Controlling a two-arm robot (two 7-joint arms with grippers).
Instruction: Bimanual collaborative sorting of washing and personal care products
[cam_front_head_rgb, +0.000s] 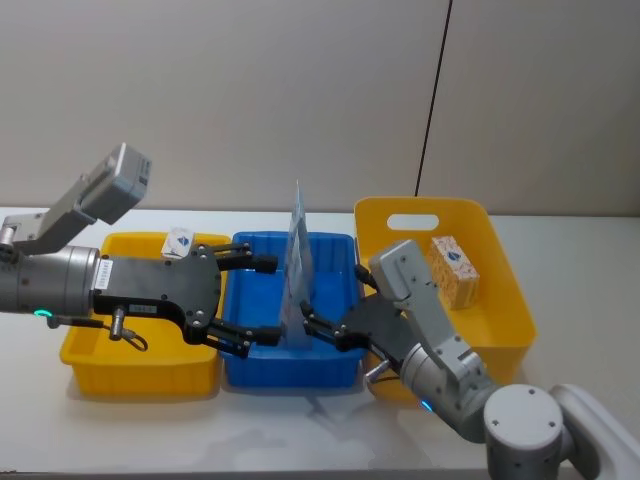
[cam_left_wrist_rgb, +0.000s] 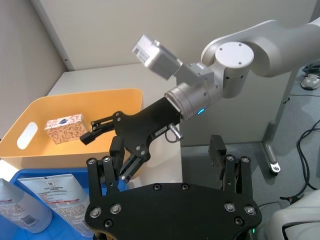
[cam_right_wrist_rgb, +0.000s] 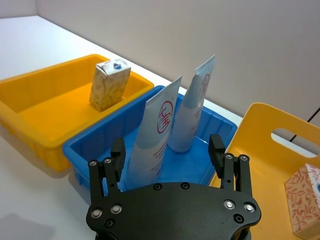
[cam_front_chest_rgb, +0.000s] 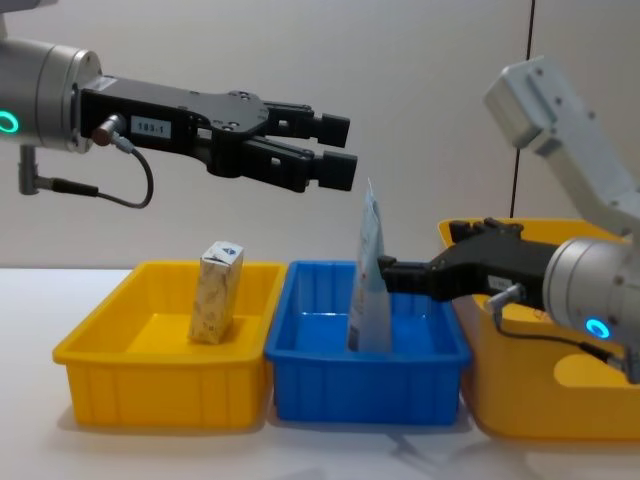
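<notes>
While the left hand (cam_front_chest_rgb: 338, 150) is hovering spread wide and empty above the trays, two slim pale-blue-and-white tapering pouches (cam_right_wrist_rgb: 155, 135) are standing upright in the blue plastic tray (cam_front_chest_rgb: 370, 385). It is sitting on the white surface (cam_front_head_rgb: 150, 430) between a yellow plastic tray (cam_front_chest_rgb: 160, 385) and a yellow handled plastic basket (cam_front_head_rgb: 500, 300). The right hand (cam_right_wrist_rgb: 167, 149), also released, is reaching in low beside the nearer pouch; contact is hard to judge. One small floral-print cream carton (cam_front_chest_rgb: 217, 295) is standing in the yellow tray, another carton (cam_front_head_rgb: 453, 270) in the basket. In the head view the left hand is covering most of the tray's carton.
</notes>
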